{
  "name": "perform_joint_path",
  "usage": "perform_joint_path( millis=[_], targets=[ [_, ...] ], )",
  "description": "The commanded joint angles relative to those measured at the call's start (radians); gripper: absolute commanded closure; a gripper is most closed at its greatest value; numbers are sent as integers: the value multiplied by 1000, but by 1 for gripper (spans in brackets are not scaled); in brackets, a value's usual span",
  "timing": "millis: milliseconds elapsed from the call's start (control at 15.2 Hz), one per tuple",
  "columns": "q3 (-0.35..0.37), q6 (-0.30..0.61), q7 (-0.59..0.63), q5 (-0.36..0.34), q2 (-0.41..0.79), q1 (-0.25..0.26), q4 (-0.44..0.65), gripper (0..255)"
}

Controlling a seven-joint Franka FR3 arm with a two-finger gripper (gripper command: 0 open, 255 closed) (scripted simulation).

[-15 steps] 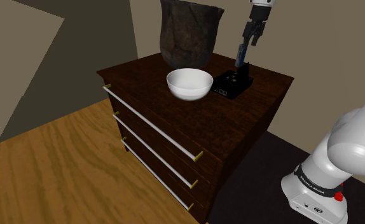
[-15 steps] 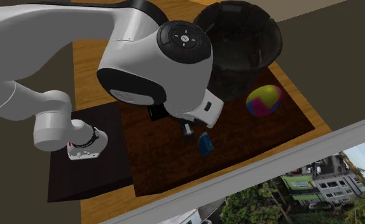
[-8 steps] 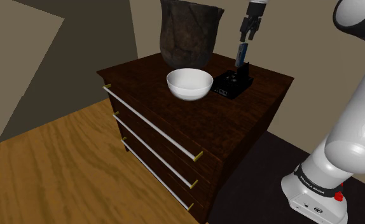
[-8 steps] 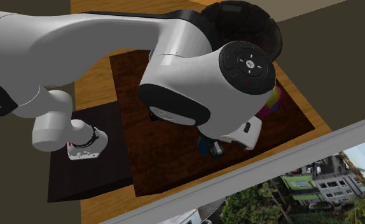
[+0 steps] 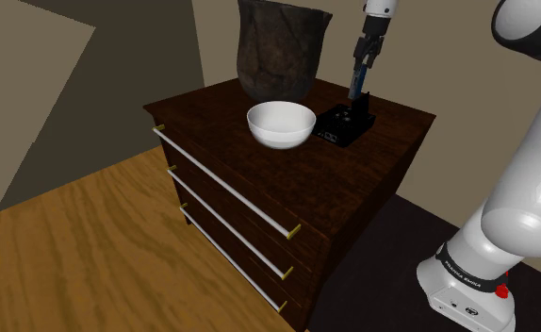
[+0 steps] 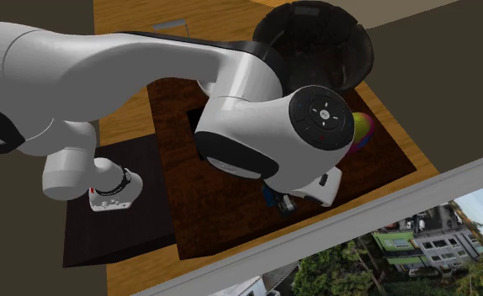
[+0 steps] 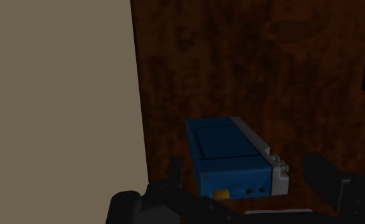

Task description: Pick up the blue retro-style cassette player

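2 black fingers (image 7: 319, 175) stand spread on either side of the blue cassette player (image 7: 232, 159), with a gap at each side. The player sits on the dark wooden dresser (image 5: 353, 179), near its wall-side edge, just behind a black box (image 5: 346, 124) beside a white bowl (image 5: 281, 124).

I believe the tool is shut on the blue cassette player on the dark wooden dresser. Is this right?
Not quite: the tool is open. The wrist view shows its fingers standing apart on either side of the blue cassette player, not touching it, on the dark wooden dresser.
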Motion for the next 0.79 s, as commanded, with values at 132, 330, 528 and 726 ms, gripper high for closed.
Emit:
perform_joint_path(
  millis=[132,330,528,726],
  targets=[
    [0,5,1,0,-1,1,-6,255],
    [0,5,1,-1,-2,1,-6,255],
    [0,5,1,0,-1,1,-5,255],
    [0,-9,1,1,1,-1,11,255]
  ],
)
